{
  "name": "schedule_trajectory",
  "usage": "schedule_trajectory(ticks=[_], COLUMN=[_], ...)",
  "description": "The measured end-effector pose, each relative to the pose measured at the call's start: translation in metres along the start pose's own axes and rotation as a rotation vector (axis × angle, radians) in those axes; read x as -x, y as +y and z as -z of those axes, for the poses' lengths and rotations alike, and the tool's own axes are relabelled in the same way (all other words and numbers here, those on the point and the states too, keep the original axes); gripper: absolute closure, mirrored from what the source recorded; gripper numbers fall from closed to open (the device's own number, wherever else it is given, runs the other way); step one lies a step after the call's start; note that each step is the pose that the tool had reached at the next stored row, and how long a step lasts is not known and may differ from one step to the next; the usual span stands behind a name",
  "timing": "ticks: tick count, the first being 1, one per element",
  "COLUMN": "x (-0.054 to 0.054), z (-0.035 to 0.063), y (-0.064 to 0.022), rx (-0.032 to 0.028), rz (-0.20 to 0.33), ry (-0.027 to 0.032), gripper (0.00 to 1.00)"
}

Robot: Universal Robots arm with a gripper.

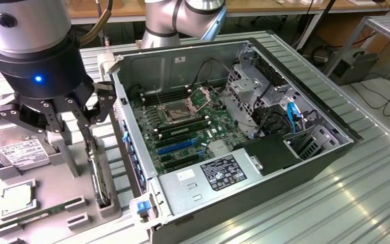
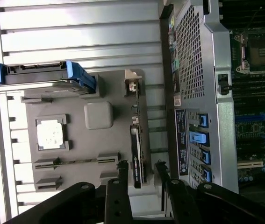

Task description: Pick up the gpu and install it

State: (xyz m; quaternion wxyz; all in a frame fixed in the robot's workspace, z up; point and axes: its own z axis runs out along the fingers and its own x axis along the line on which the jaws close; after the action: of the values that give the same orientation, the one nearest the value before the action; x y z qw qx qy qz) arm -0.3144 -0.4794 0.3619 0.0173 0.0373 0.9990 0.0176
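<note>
1. gpu (image 1: 101,178): thin dark card, standing on edge in a slot of the grey fixture tray (image 1: 49,180). Lower left of the exterior view, just beside the outer wall of the PC case (image 1: 249,203). Not yet lifted, not installed.
2. Handling (judged): prob. light and stiff, but fragile, being a bare board w/ small parts. The flat faces should give fair purchase. Best taken across its thickness at the upper edge, away from the connector edge, w/ moderate squeeze.
3. gripper (image 2: 140,175): jaws parted, holding nothing. Its fingers (image 2: 123,179) are still above one end of the card, not yet down around it.
4. Writing: sticker on the card's upper edge has pale print, illegible. Black label (image 1: 225,173) on the case's power unit, illegible. White label on the hard drive (image 1: 19,150), illegible. No brand readable anywhere.
5. Tray, other items: hard drive at the exterior view's left edge; CPU chip (image 1: 18,199) and memory stick (image 1: 39,214) below it.
6. Case: lying open, green motherboard (image 1: 181,127) exposed mid-frame.
</note>
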Motion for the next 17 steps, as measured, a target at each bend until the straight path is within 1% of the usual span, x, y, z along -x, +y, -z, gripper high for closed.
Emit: schedule_trajectory(ticks=[4,11,12,17], x=[0.000,-0.001,-0.001,-0.002], z=[-0.0104,-0.0240,-0.0284,-0.0414], y=[-0.0003,-0.0008,-0.0010,-0.0016], rx=[-0.0002,-0.0002,-0.0002,-0.0001], rz=[0.000,0.000,0.000,0.000], ry=[0.0002,0.0001,0.0001,0.0000], gripper=[0.64,0.64,0.64,0.64])
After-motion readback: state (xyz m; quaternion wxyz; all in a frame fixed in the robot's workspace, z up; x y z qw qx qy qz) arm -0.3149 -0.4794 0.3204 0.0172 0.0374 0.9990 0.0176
